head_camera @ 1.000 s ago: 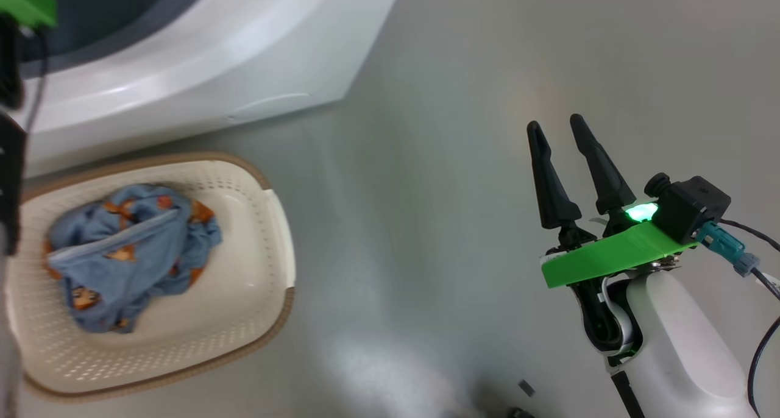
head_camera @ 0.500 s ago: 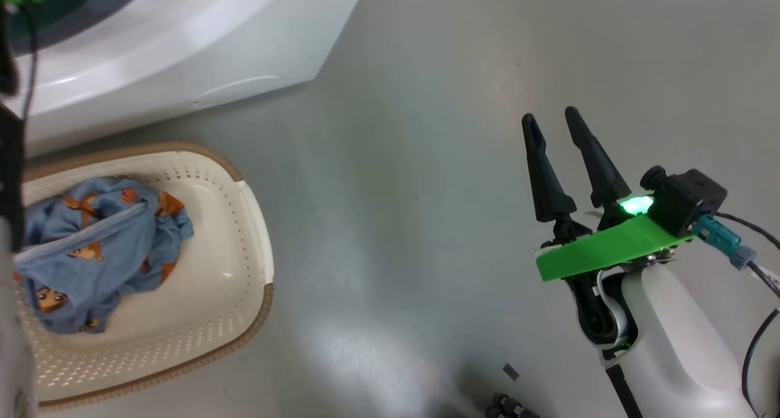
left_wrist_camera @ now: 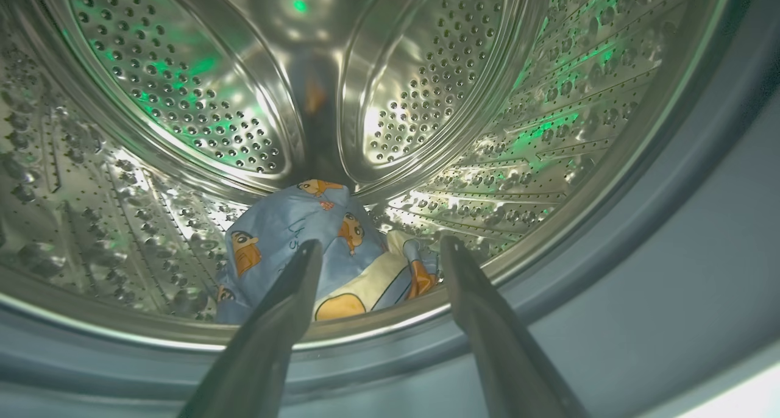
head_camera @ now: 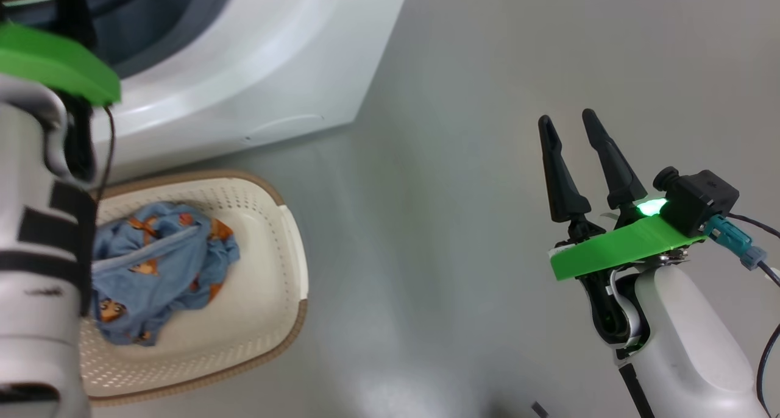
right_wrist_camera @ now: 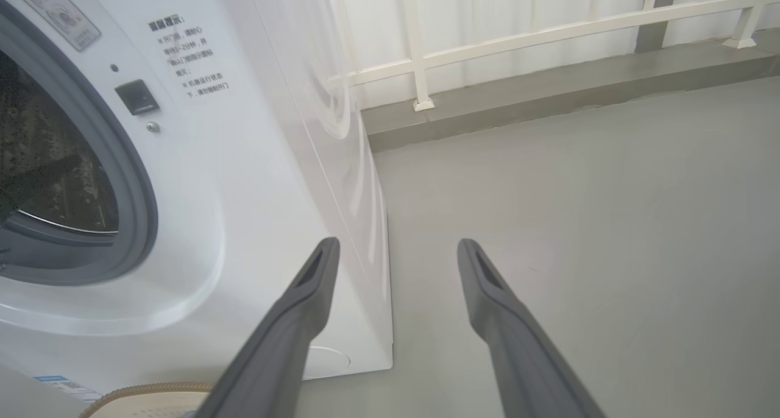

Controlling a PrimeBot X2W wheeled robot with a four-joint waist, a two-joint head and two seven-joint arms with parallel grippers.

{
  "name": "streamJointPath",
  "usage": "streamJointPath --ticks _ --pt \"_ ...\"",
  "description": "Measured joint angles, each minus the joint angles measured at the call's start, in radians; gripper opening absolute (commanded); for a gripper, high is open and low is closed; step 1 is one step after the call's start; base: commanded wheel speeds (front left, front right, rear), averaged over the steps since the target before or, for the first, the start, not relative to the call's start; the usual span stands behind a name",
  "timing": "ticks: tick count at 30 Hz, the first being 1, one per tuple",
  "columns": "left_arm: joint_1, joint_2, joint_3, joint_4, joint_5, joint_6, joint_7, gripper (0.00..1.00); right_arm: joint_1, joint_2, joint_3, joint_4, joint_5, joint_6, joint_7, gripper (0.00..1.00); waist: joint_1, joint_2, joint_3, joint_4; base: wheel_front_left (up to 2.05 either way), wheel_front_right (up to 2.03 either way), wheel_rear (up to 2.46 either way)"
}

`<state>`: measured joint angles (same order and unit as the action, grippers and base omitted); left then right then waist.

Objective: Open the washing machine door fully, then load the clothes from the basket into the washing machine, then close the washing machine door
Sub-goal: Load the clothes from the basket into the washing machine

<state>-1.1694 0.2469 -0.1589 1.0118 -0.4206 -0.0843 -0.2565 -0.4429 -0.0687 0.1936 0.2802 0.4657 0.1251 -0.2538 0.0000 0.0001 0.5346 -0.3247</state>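
— Jaws status, left side?

— Left jaws: apart, nothing held. My two fingers [left_wrist_camera: 277, 332] point into the washing machine [head_camera: 244, 70] through its grey seal [left_wrist_camera: 670, 241]. One blue printed garment [left_wrist_camera: 292, 235] lies at the bottom of the steel drum [left_wrist_camera: 183, 101], beyond my fingertips. Contact between them cannot be confirmed.

— Right side?

— Right jaws: apart, nothing held. They hang over the grey floor [head_camera: 457, 192], well apart from the machine's front corner.

— Location of the load outside the drum?

— The basket [head_camera: 286, 235] stands on the floor, just in front of the machine. A bundle of blue clothes [head_camera: 164, 259] lies inside it, toward its left half. My left forearm [head_camera: 36, 272] covers the basket's left edge in the head view.
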Motion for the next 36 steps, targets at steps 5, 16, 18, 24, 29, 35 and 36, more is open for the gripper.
streamJointPath --ticks 5,16,18,24,29,35,36 --pt "0.108 -0.023 0.019 -0.051 0.019 0.000 0.000 1.00 0.007 -0.010 0.001 0.012 0.000 0.000 0.000 1.00 0.0000 0.0000 -0.058 0.028 0.00 0.00 0.00" --pt "0.383 -0.079 0.071 -0.158 0.037 -0.019 0.000 1.00 0.074 -0.055 0.006 0.053 0.001 0.000 0.000 1.00 0.0000 0.0000 -0.216 0.089 0.00 0.00 0.00" --pt "0.435 -0.084 0.077 -0.180 0.040 -0.021 0.000 1.00 0.090 -0.064 0.007 0.059 0.004 0.000 0.000 1.00 0.0000 0.0000 -0.250 0.098 0.00 0.00 0.00" --pt "0.580 -0.105 0.099 -0.286 0.063 -0.022 0.001 1.00 0.142 -0.071 0.016 0.072 0.014 0.000 0.000 1.00 0.0000 0.0000 -0.345 0.127 0.00 0.00 0.00" --pt "0.683 -0.118 0.115 -0.379 0.064 -0.030 0.001 1.00 0.168 -0.082 0.020 0.076 0.028 0.000 0.000 1.00 0.0000 0.0000 -0.408 0.157 0.00 0.00 0.00" --pt "0.781 -0.141 0.131 -0.483 0.065 -0.029 0.001 1.00 0.170 -0.087 0.018 0.073 0.028 0.000 0.000 1.00 0.0000 0.0000 -0.452 0.201 0.00 0.00 0.00" --pt "0.796 -0.140 0.132 -0.501 0.068 -0.029 0.001 1.00 0.170 -0.088 0.018 0.072 0.028 0.000 0.000 1.00 0.0000 0.0000 -0.458 0.207 0.00 0.00 0.00"
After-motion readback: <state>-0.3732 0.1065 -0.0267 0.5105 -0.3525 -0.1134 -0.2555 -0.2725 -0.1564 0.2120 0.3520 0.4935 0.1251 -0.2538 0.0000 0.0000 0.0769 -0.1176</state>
